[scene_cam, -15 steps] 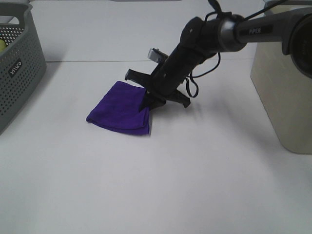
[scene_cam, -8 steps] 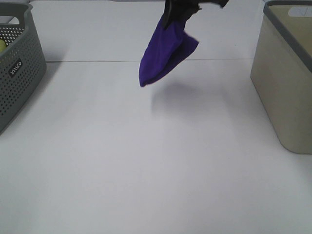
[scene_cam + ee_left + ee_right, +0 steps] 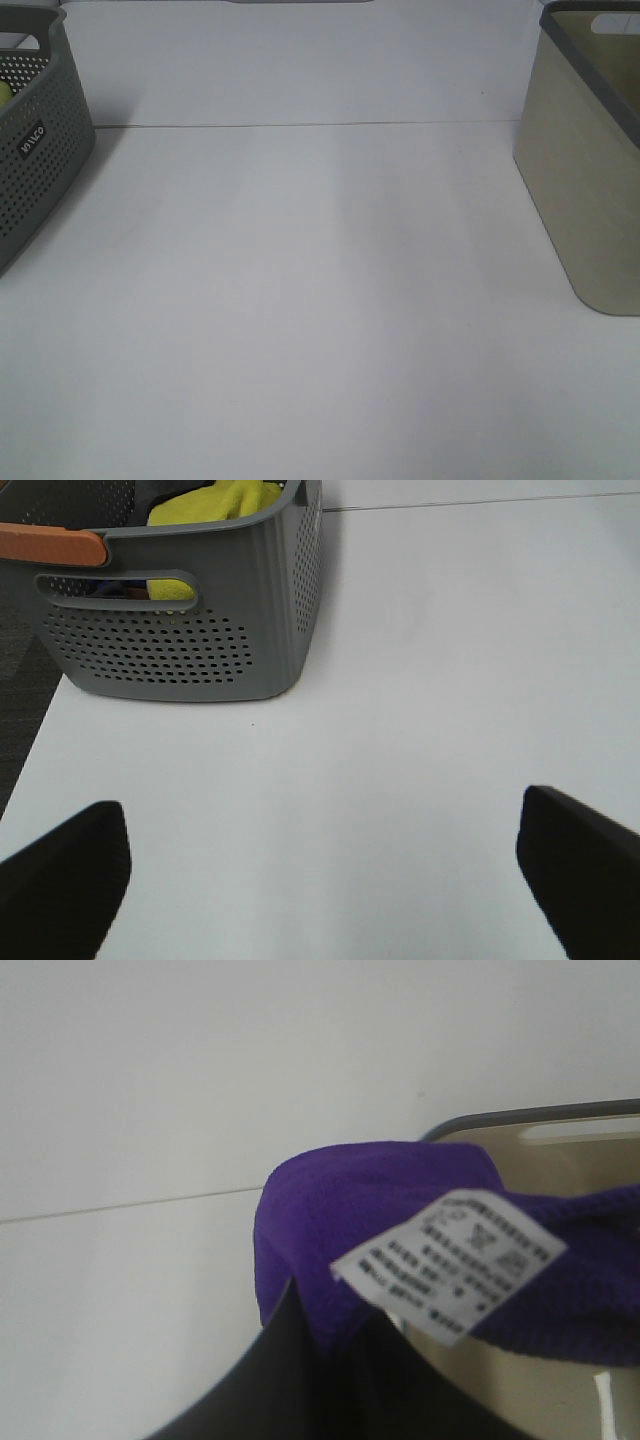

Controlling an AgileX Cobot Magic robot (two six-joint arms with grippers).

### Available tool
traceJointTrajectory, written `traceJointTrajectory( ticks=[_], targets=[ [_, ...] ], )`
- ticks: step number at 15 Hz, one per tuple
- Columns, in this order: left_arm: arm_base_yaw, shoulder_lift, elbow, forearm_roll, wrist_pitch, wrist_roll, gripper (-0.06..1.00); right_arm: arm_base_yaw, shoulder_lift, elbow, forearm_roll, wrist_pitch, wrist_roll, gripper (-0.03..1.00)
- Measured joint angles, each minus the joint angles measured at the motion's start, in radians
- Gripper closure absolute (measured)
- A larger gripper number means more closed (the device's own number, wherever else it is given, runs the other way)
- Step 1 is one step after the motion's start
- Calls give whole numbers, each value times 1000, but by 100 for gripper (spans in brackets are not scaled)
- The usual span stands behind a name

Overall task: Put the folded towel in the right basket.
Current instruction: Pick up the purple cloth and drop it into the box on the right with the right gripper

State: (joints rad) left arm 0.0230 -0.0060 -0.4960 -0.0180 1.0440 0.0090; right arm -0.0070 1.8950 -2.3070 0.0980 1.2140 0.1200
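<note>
While the right gripper (image 3: 325,1325) pinches the purple towel (image 3: 330,1210) close by its white care label (image 3: 450,1260), we've got the cloth held up in the air with the rim of the right basket (image 3: 520,1120) showing just behind it, so the towel is near the basket but not in it. What worries us is the bite: it looks to sit at the very edge of the fold, and a thin hold like that could slip, or let the layers fall open, on the way across. If the release comes short of the opening, the cloth could drape over the rim or drop onto the table (image 3: 320,300) beside the basket. Over on the other side, the left gripper (image 3: 320,870) is spread wide with nothing between its fingers, looking at the grey left basket (image 3: 200,650) with a yellow cloth (image 3: 215,500) inside. The high camera is no help, since neither arm nor towel shows there, and the right basket is cut off at the frame edge. The right wrist view is close and blurred, so we can't tell how much cloth is clamped, or how high it hangs.
</note>
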Motion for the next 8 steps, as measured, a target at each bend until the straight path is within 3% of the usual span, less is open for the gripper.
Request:
traceJointTrajectory(
  ticks=[6, 8],
  targets=[
    [0, 0, 0, 0, 0, 0, -5, -276, 43, 52, -62, 8, -2, 97],
    [0, 0, 0, 0, 0, 0, -5, -281, 57, 122, -73, 8, -3, 97]
  ],
)
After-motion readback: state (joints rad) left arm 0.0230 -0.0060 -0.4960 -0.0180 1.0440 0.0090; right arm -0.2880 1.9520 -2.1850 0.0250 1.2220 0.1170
